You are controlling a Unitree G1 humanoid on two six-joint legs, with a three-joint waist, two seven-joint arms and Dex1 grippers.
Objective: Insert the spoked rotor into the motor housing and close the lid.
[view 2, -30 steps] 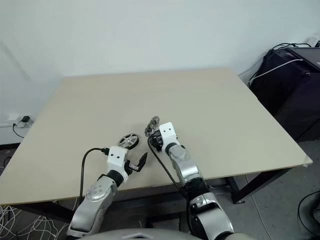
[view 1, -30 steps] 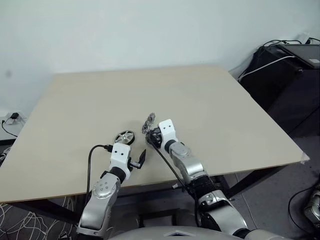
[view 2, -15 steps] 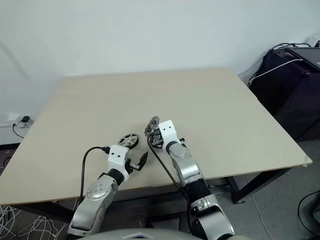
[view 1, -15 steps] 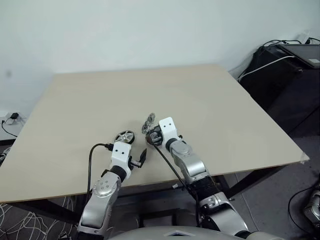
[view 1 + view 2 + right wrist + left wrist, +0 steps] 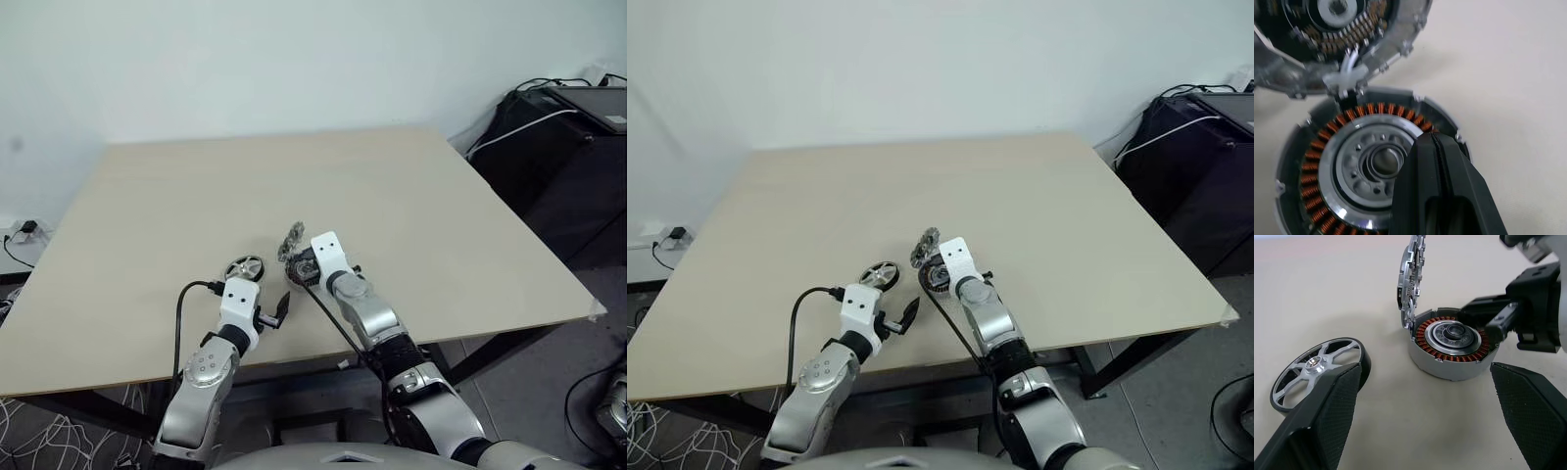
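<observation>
Even soft indoor light, faint shadows, close wrist views slightly blurred

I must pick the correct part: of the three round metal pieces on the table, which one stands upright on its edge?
The toothed silvery-grey lid: it stands hinged open on edge, while the copper-wound housing and dark-rimmed spoked rotor lie flat.

My left fingers (image 5: 1528, 411) stand wide apart, that arm reaching in low over the bench's near edge. My right fingers (image 5: 1437, 161) are pressed together, tips pointing forward and down, the right arm stretched farther in from the near edge than the left.
</observation>
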